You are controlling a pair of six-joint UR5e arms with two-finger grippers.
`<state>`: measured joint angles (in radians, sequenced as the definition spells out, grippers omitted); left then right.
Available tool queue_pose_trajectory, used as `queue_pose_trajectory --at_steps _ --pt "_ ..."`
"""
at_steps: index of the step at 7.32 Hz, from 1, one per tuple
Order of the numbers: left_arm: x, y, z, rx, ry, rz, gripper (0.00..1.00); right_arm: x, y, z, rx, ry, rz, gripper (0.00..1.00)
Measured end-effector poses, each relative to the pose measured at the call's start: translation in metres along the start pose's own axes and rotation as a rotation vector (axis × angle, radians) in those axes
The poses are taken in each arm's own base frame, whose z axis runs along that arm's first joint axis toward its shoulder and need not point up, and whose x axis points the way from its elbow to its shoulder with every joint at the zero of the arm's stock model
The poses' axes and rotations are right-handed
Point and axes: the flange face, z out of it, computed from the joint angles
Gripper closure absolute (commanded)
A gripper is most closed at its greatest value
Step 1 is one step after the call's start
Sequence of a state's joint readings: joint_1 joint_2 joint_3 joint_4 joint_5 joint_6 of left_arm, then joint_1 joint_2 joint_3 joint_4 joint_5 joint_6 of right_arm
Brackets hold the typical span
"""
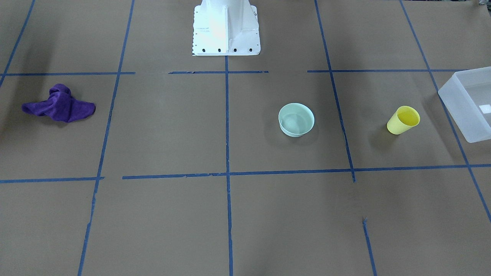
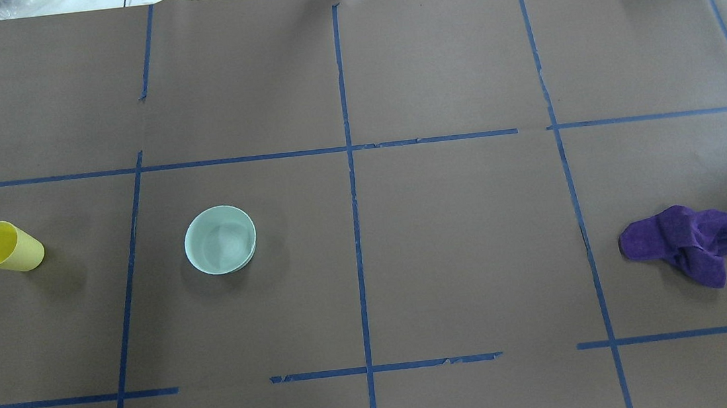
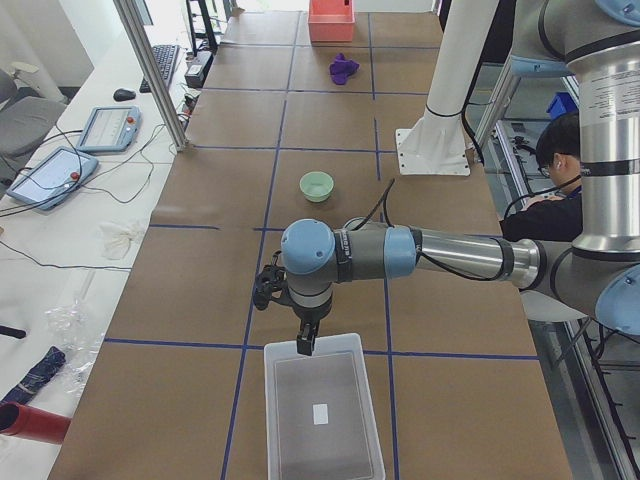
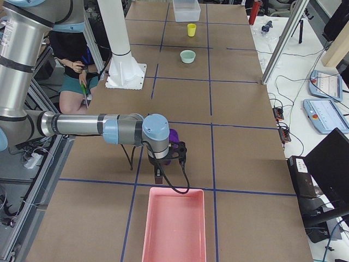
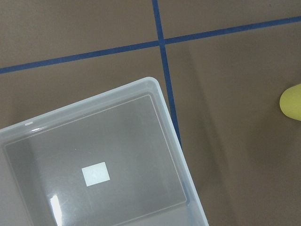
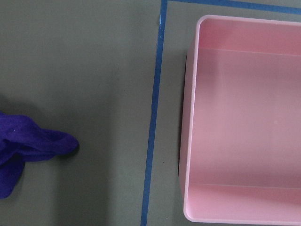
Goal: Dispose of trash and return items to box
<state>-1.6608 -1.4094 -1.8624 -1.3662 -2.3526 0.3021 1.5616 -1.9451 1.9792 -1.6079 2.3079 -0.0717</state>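
The yellow cup [image 1: 403, 120] stands upright on the brown table, also in the overhead view [image 2: 6, 247]; its edge shows in the left wrist view [image 5: 291, 102]. The mint-green bowl [image 1: 296, 119] sits apart from it, toward the table's middle [image 2: 220, 239]. The frosted box [image 1: 456, 111] is empty, at the table's end beyond the cup [image 5: 171, 136]. My left gripper [image 3: 302, 345] hangs over the box's near edge [image 3: 268, 420]. My right gripper [image 4: 158, 177] hangs near the purple cloth [image 4: 174, 135]. I cannot tell whether either gripper is open or shut.
A crumpled purple cloth [image 1: 59, 104] lies at the opposite end of the table [image 2: 688, 241]. An empty pink bin [image 4: 146, 229] stands beyond it [image 6: 188, 117]. The white robot base [image 1: 226, 28] is at the table's edge. A person [image 3: 560, 160] sits behind the robot.
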Motion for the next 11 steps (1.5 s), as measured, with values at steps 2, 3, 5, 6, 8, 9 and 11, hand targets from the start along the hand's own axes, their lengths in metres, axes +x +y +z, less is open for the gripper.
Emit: queue_pose_trajectory --at_steps 2,3,5,6,8,9,11 --pt "0.002 -0.007 -0.004 0.039 -0.013 0.042 0.00 0.003 -0.001 0.003 -0.005 -0.002 0.009 0.00" --pt "0.008 -0.018 -0.009 0.068 -0.025 0.079 0.00 0.001 -0.005 0.001 0.001 -0.002 0.008 0.00" --pt "0.025 -0.055 -0.029 0.122 -0.043 0.146 0.00 -0.015 -0.032 -0.019 0.061 0.005 -0.042 0.00" --pt "0.034 -0.071 -0.041 0.163 -0.052 0.187 0.00 -0.027 -0.049 -0.034 0.116 0.009 -0.090 0.00" --pt "0.044 -0.092 -0.056 0.317 -0.083 0.278 0.00 -0.041 -0.067 -0.048 0.183 -0.011 -0.145 0.00" --pt "0.042 -0.091 -0.052 0.418 -0.088 0.296 0.00 -0.043 -0.069 -0.049 0.191 -0.023 -0.152 0.00" --pt "0.038 -0.063 -0.021 0.567 -0.074 0.374 0.00 -0.044 -0.066 -0.048 0.207 -0.034 -0.169 0.00"
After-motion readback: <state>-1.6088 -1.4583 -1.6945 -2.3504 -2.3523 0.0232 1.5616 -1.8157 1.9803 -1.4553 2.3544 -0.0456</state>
